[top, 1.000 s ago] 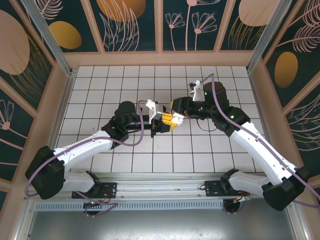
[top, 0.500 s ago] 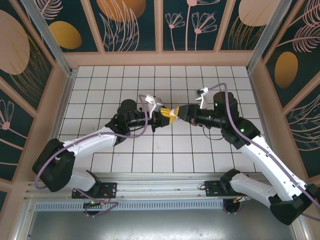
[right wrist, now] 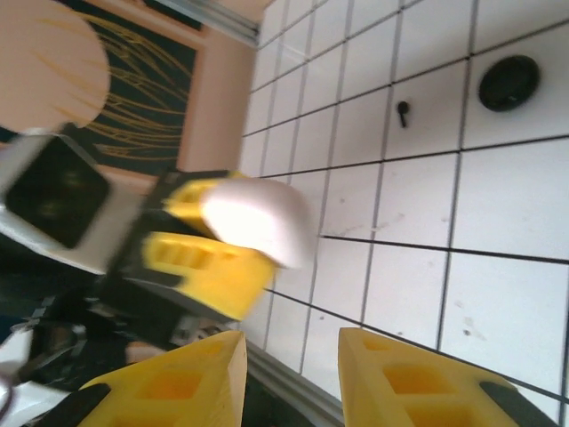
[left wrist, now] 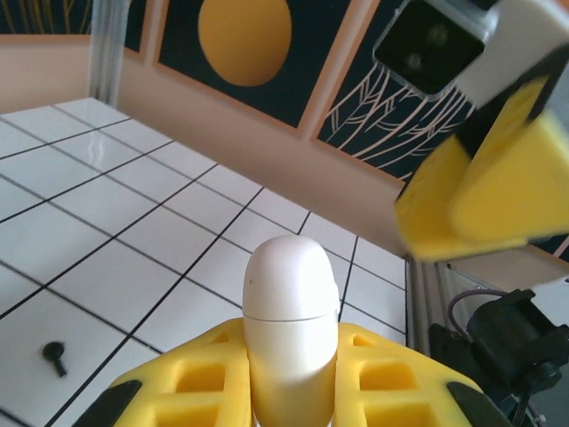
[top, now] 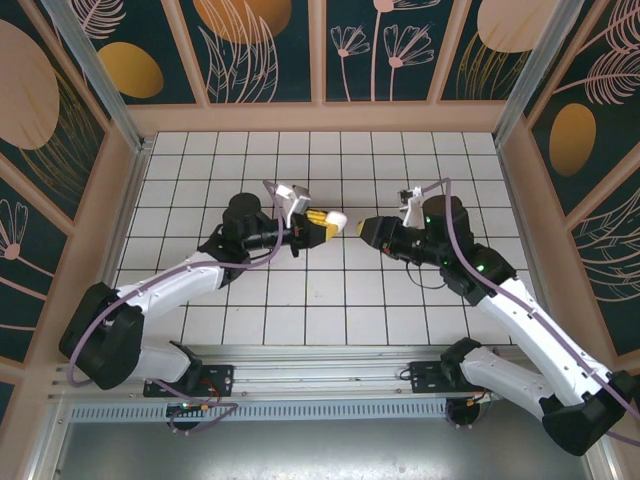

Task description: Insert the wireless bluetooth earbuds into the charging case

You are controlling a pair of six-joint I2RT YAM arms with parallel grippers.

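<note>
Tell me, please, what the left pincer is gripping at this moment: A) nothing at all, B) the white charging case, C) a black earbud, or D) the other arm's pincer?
B: in the left wrist view the left pincer is closed around the white charging case, which stands up between its yellow fingers.

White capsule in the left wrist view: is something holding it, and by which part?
The left gripper pinches the white charging case by its lower end between yellow fingers; the rounded top sticks out. The right gripper is open, empty.
</note>
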